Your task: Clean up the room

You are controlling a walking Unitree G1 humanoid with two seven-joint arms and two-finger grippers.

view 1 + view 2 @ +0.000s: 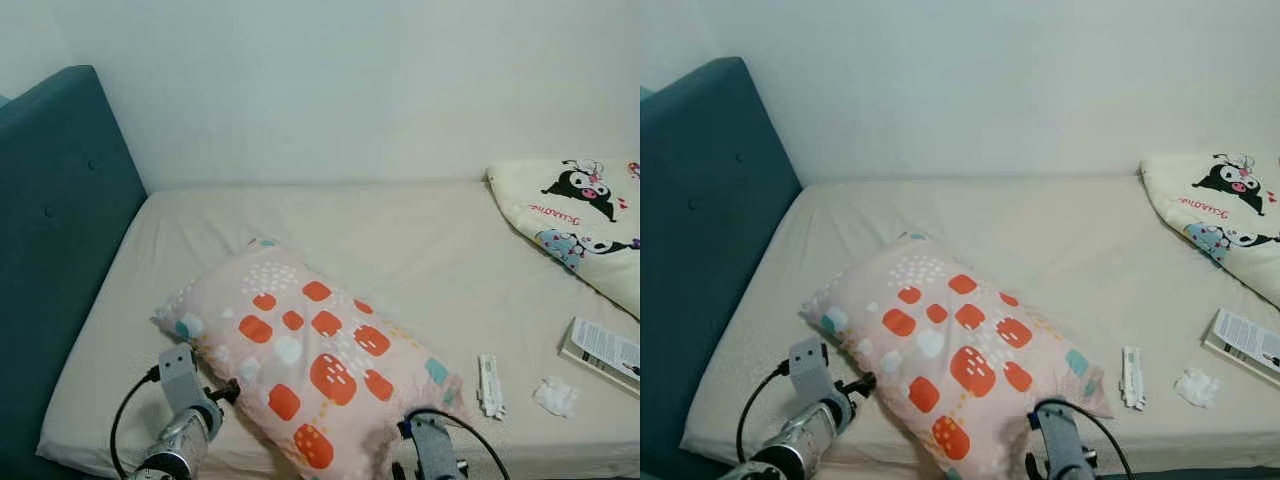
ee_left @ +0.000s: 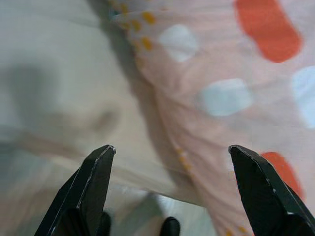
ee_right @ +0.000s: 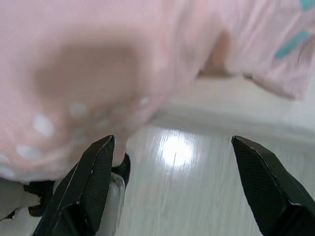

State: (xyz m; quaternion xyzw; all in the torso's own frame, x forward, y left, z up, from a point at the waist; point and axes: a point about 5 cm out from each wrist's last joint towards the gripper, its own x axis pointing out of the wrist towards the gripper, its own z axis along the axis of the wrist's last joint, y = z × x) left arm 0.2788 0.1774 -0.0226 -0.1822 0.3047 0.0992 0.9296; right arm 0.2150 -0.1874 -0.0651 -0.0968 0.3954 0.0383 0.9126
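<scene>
A pink pillow (image 1: pixel 310 355) with orange and white patches lies askew on the beige bed (image 1: pixel 400 230), reaching the front edge. My left arm (image 1: pixel 185 400) is at the pillow's left lower side. The left gripper (image 2: pixel 171 147) is open, with the pillow's edge (image 2: pixel 221 98) and the sheet just ahead of its fingers. My right arm (image 1: pixel 432 450) sits above the pillow's lower right corner. The right gripper (image 3: pixel 172 139) is open above the edge of the overhanging pillow (image 3: pixel 98 73), with shiny floor (image 3: pixel 187 187) beyond it. Neither gripper holds anything.
A teal headboard (image 1: pixel 50 250) stands on the left. A cartoon-printed cushion (image 1: pixel 580 215) lies at the right. Near the front right edge are a white strip-shaped object (image 1: pixel 489 385), a crumpled tissue (image 1: pixel 555 396) and a booklet (image 1: pixel 605 352). A white wall runs behind.
</scene>
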